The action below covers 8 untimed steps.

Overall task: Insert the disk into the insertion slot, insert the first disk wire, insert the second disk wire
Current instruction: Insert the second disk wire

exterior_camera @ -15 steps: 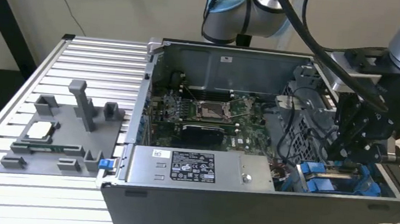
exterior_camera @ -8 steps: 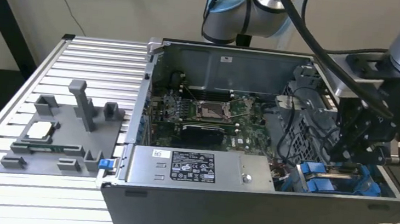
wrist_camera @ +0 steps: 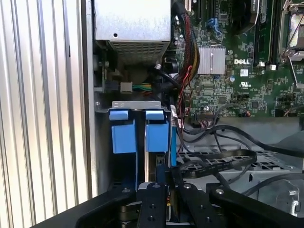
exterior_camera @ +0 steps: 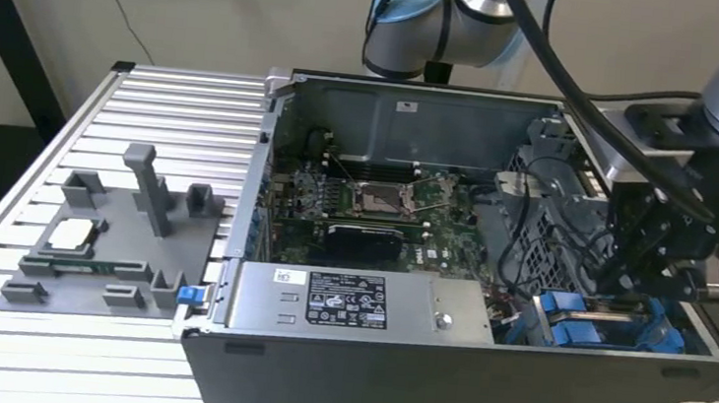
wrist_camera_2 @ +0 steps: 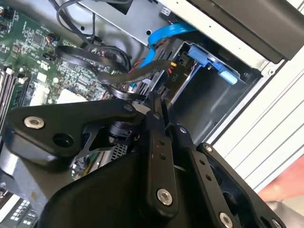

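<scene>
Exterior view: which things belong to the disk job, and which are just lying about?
Job:
- drive cage
- end effector
- black cables

Lying about:
- grey fixture
- processor
- power supply

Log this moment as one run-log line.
gripper: down at drive cage, fingers together | disk: upright in insertion slot, blue carrier tabs visible | cables: draped loose beside cage | case: open

Lab: slatted alu bench (exterior_camera: 4,326), robot arm (exterior_camera: 450,17).
</scene>
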Each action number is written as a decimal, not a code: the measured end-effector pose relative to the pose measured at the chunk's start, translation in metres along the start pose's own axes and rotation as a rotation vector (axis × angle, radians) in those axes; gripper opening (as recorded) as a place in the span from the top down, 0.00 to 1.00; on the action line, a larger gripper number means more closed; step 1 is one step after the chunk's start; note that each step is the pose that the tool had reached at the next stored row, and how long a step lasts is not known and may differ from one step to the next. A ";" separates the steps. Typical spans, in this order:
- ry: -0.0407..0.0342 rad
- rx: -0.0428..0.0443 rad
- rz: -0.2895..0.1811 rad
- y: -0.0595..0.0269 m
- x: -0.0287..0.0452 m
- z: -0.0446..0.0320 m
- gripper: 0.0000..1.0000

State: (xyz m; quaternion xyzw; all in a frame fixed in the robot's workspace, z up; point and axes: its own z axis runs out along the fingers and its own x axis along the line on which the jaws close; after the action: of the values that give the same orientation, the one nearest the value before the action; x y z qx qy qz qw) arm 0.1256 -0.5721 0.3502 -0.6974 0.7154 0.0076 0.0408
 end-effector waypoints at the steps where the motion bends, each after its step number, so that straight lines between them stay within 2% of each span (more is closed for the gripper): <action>1: -0.0001 0.0008 -0.002 -0.0004 0.0003 0.0003 1.00; 8: -0.0010 0.0062 -0.013 -0.0031 0.0023 0.0021 1.00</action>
State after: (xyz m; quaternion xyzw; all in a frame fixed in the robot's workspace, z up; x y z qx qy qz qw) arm 0.1288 -0.5743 0.3481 -0.7018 0.7110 0.0054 0.0433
